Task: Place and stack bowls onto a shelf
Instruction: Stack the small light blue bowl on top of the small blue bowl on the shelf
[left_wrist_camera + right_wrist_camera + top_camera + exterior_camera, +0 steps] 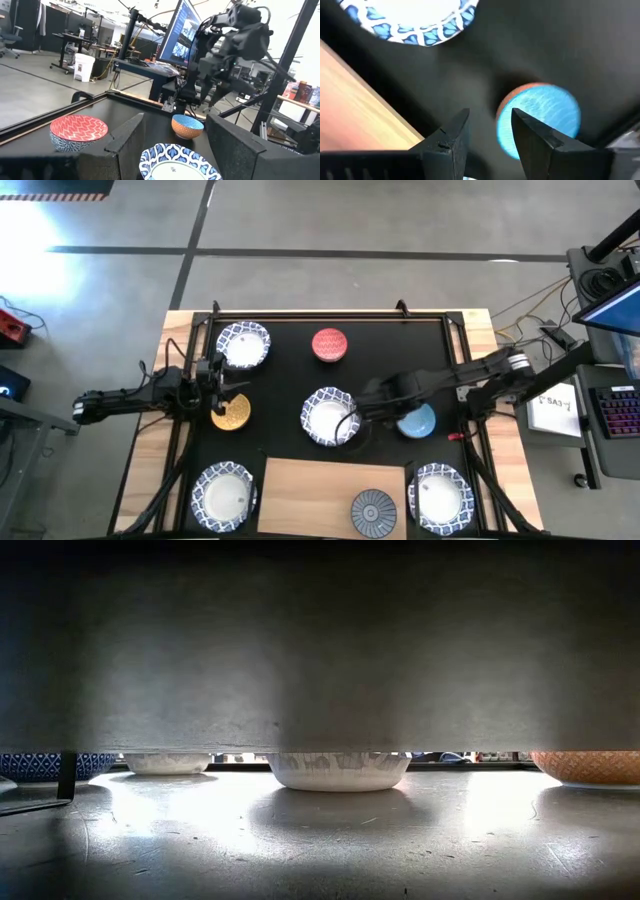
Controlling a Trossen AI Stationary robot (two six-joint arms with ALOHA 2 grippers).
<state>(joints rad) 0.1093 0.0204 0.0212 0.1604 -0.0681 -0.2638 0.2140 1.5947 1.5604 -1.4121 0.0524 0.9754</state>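
Hovering right gripper [487, 130] (fingers apart), blue bowl [542, 117] upright

The shelf [320, 485] at lower centre is pale, matt wood with faint grain. The mat [380, 360] looks black and slightly sheeny. The bowls [329, 416] appear smooth, glazed, glossy ceramic.

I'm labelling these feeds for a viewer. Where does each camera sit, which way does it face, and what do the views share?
High: overhead, straight down on the mat, both arms and the shelf.
Low: at table height, level, under a grey overhang; no arm shows.
Left wrist: forward past its own fingers, the right arm beyond.
Right wrist: down past its own fingers.
Shared: the blue bowl shows in both wrist views and high.
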